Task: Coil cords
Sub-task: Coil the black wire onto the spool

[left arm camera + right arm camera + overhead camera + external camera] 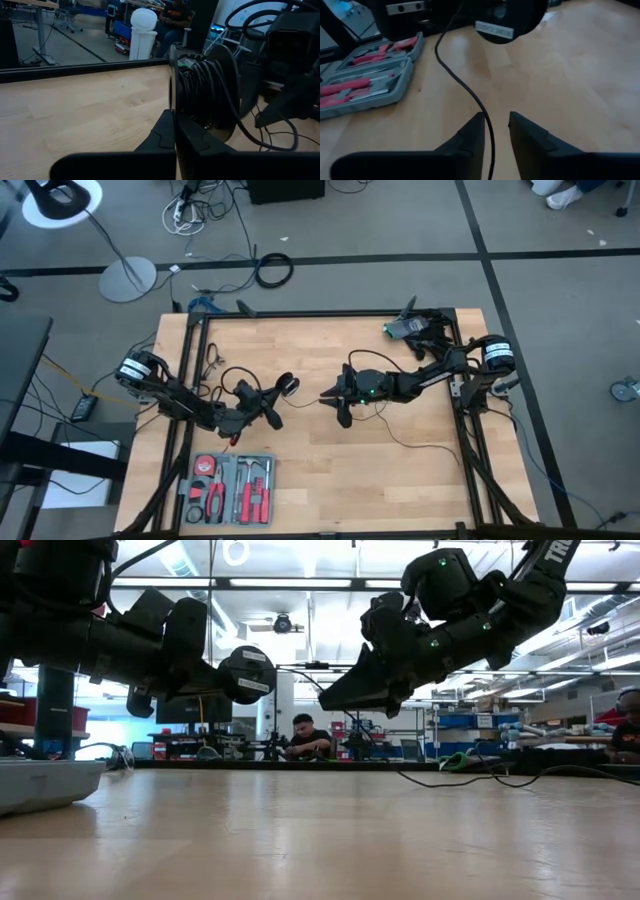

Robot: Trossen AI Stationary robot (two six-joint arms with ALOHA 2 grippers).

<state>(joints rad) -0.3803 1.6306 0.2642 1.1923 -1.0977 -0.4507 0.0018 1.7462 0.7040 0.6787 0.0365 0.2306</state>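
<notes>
Holding round black spool (202, 95) wound with cord (465, 90), left gripper (175, 132) clamped; right gripper (495, 131) fingers slightly apart around cord

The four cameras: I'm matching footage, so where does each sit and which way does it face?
High view: above, facing straight down on the wooden table, both arms, tool kit.
Low view: at tabletop height, looking level into the room; both arms hang above.
Left wrist view: behind the left gripper, shut on the cord spool.
Right wrist view: behind the right gripper, whose jaws straddle the black cord.
Shared: both wrist views show the spool.
</notes>
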